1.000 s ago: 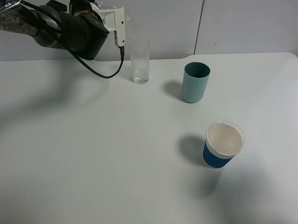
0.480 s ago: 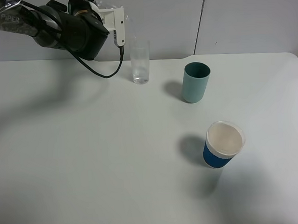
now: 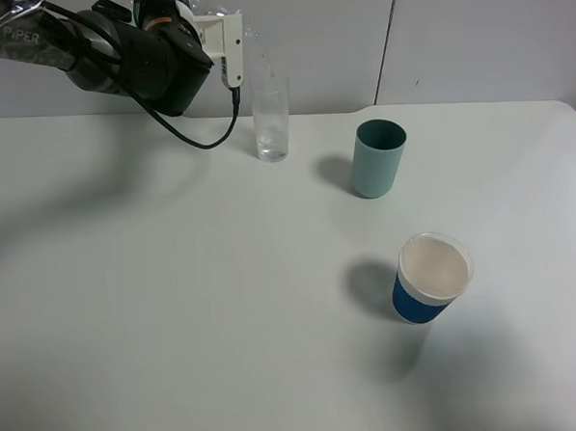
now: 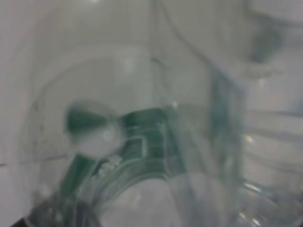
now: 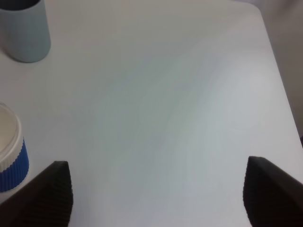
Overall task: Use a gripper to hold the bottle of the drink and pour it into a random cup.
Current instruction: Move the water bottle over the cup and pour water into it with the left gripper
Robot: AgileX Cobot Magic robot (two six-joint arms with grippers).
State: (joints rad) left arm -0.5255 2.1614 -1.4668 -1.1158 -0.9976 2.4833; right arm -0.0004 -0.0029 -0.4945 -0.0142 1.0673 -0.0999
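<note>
1. The left end effector [image 3: 229,47] is clamped tight on the bottle [image 4: 142,139]. It holds the bottle tipped in the air at about 10 o'clock from the glass [image 3: 271,120], above the rim.
2. The glass stands at the far edge of the bench [image 3: 177,308], near 12 o'clock. The teal cup [image 3: 377,158] is at 4 o'clock from it, and the paper cup [image 3: 431,277] is further off at 5 o'clock. Both stand well apart from the glass.
3. The step in hand looks like the pour itself. A thin stream [image 3: 257,51] seems to arc from the neck toward the mouth of the glass.
4. The glass is narrow, so the landing point matters most. Aim the neck at the middle of the opening, not its near rim.
5. Tilt slowly. A capless ribbed neck can gulp and splash if it is tipped fast.
6. Hold the arm steady and move only the wrist, so the stream does not wander onto the bench.
7. The liquid in the glass looks low, though clear liquid in clear glass is hard to read. Watch it and level the bottle before it nears the top.
8. The wrist view is filled by the blurred bottle, so judge aim from the high camera.
9. The right end effector [image 5: 158,196] is spread wide and empty, high over the bench near the paper cup. It needs to do nothing.
</note>
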